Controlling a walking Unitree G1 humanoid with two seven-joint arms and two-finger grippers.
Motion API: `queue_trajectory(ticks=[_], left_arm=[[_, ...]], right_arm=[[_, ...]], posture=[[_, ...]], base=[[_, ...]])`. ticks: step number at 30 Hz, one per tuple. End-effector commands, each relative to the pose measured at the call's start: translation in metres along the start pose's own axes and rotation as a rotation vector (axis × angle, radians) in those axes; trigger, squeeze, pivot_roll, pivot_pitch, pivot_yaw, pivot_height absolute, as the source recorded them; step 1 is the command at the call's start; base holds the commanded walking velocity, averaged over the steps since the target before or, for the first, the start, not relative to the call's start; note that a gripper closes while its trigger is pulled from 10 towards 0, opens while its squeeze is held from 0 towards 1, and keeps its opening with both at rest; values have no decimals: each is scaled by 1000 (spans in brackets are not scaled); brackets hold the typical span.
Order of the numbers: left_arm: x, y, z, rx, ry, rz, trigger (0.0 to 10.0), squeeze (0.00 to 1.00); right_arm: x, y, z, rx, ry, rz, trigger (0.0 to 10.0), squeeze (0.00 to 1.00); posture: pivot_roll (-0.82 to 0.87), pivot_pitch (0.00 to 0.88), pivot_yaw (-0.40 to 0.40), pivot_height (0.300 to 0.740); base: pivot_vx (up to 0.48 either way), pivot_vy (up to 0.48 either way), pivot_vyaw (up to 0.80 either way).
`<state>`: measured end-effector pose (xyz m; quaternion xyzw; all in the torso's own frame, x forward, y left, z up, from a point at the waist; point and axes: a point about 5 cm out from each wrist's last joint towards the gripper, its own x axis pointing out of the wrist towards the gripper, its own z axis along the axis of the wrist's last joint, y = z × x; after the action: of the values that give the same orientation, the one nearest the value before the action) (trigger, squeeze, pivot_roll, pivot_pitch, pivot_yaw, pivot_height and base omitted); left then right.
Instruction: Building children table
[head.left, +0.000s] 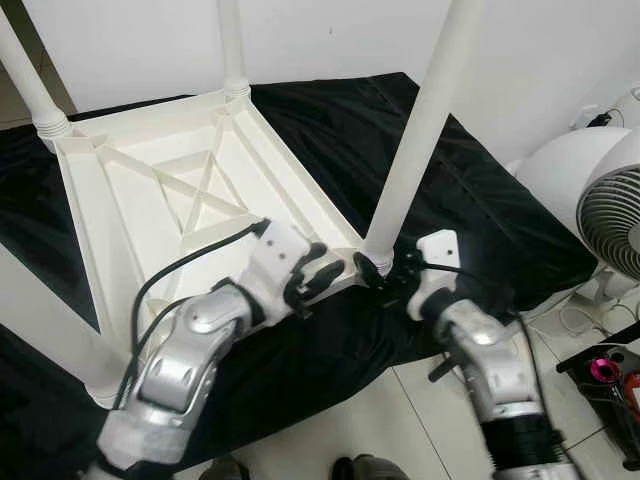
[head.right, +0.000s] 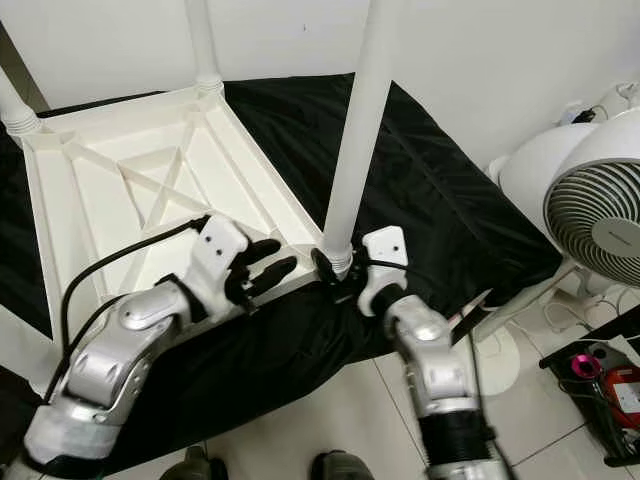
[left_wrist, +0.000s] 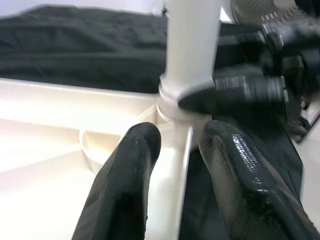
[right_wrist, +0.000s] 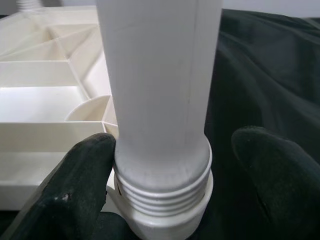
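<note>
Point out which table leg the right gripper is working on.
The near-right corner leg: the right gripper straddles its threaded base. The other legs stand at corners away from it.

A black cloth (head.left: 480, 190) is lying spread across the work surface, reaching back to a plain white wall (head.left: 330, 40). Pale floor tiles (head.left: 410, 420) are showing at its front edge. A white round fan (head.right: 590, 200) is standing to the right, with white cables (head.left: 575, 320) trailing beneath it.
</note>
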<state>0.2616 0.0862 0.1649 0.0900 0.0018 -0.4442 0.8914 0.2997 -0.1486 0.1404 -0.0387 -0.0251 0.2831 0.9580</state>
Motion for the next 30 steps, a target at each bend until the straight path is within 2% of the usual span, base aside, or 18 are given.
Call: queue_trajectory(ticks=[1,6,8,15,16,17,18,29,30], left_arm=[[-1,-8,0,14,0,-63,10000,0],[-3,-11,-4,28,25,-85,10000,0],[-3,-12,-5,39,39,-79,10000,0],[-3,-12,-2,20,30,-72,10000,0],[-3,-11,-1,22,30,-69,10000,0],[-3,-11,-1,22,30,-69,10000,0],[-4,-10,0,22,27,-63,10000,0],[-4,-11,2,18,20,-50,10000,0],[-4,-11,2,17,18,-50,10000,0]], right_arm=[[4,0,1,-3,-11,75,10000,0],[12,-3,1,-22,2,131,10000,0],[21,-8,2,-49,12,166,10000,0],[35,-16,2,-78,41,229,10000,0],[37,-17,1,-86,50,238,4118,0],[37,-17,1,-86,50,238,4118,0],[38,-19,-1,-93,58,249,0,0],[28,-23,-12,-68,58,231,0,0],[27,-23,-13,-58,51,223,7020,0]], posture=[[-94,46,-16,740],[-91,47,-15,740],[-84,49,-13,740],[-71,55,-13,740],[-63,56,-17,740],[-63,56,-17,740],[-60,56,-18,740],[-63,59,-14,740],[-67,62,-14,740]], base=[[0,0,0],[0,0,0],[0,0,0],[0,0,0],[0,0,0],[0,0,0],[0,0,0],[0,0,0],[0,0,0]])
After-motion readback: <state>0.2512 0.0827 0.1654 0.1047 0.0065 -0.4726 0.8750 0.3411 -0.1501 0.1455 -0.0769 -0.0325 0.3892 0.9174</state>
